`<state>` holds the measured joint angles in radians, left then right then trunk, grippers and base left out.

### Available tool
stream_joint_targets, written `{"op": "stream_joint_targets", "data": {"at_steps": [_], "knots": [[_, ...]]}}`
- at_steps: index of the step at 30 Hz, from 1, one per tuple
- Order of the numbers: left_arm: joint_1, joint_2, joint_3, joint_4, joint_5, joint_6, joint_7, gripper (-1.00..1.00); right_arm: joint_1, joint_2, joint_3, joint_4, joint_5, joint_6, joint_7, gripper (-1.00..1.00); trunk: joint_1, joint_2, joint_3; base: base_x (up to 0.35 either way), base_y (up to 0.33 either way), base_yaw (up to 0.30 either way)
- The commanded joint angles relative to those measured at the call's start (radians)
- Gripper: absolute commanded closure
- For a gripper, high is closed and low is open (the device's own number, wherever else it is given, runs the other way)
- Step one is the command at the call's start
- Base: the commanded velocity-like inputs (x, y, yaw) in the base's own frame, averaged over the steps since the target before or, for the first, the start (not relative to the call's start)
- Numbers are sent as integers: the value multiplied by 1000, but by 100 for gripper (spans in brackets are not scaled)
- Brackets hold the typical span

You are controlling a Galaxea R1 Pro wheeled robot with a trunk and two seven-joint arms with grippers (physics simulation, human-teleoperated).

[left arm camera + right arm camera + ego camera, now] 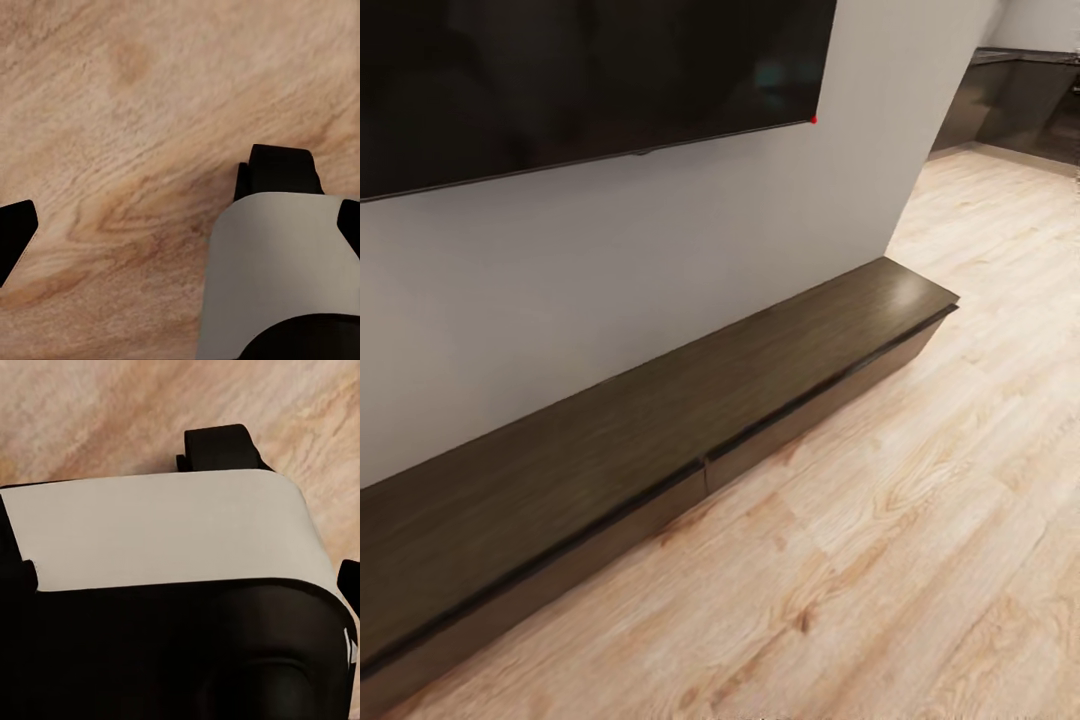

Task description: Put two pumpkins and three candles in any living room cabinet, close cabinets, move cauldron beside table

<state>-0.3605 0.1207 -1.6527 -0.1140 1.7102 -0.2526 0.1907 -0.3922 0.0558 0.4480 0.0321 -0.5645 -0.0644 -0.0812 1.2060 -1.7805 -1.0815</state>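
Head view: the long, low, dark cabinet runs along the white wall, its drawer fronts flush and shut.
TV: the black screen hangs on the wall above the cabinet.
Floor: light wood planks run in front of the cabinet toward grey kitchen units at far right.
Left hand: dark fingertips show at the wrist view's edges over bare floor; how far open, cannot tell.
Right hand: hidden behind the robot's own white and black body; cannot tell.

Light grey rounded shell, glossy black housing, black block above
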Motion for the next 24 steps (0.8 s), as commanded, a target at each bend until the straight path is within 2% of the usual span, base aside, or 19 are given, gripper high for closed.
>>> {"op": "stream_joint_targets", "data": {"at_steps": [1,7,24], "knots": [[0,2,0,1,-1,0,0,-100,0,1,0,0,0,0,0,-100,0,0,-1,0,0,-144],[0,1,0,-1,2,1,0,-100,0,-5,0,-1,0,0,5,-100,0,0,-10,0,0,-144],[0,-1,2,-9,6,3,3,-100,0,0,1,0,3,-11,0,-100,0,0,-34,0,0,-149]]}}
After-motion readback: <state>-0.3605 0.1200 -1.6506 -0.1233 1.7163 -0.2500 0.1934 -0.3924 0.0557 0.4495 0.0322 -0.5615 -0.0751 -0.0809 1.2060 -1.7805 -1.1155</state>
